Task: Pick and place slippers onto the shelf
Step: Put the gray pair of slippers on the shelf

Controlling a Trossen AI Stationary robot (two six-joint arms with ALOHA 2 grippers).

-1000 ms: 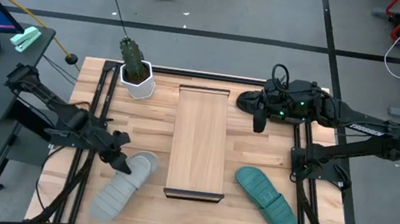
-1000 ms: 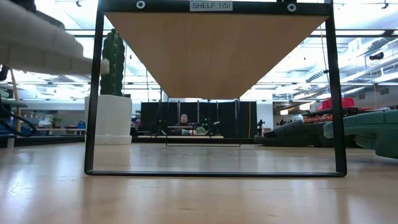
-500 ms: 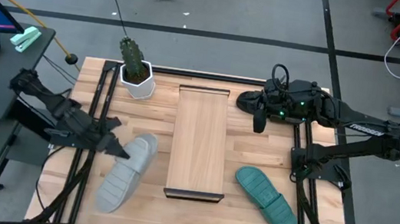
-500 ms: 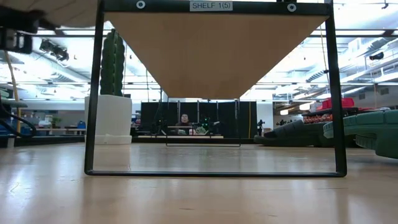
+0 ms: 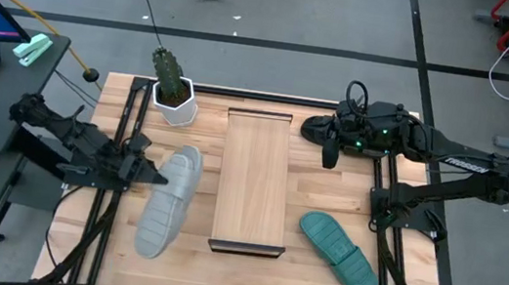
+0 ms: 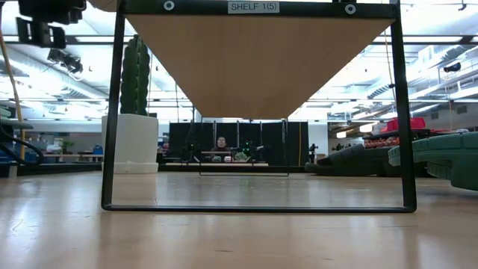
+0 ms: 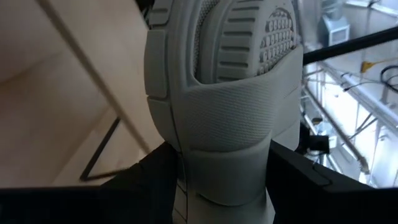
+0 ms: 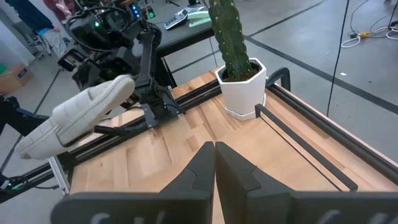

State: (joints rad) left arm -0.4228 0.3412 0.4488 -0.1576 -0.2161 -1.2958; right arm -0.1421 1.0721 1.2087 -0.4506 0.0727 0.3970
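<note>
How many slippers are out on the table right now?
3: a light grey slipper held by the left gripper left of the shelf, a teal slipper right of it. Others may be hidden.

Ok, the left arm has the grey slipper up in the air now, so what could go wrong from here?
The left gripper holds the light grey slipper around its middle, so a free end could sag or twist out. Swinging toward the shelf, that end may clip the shelf's edge or dark end rail. The cactus pot stands close behind the lift and could be knocked.
</note>
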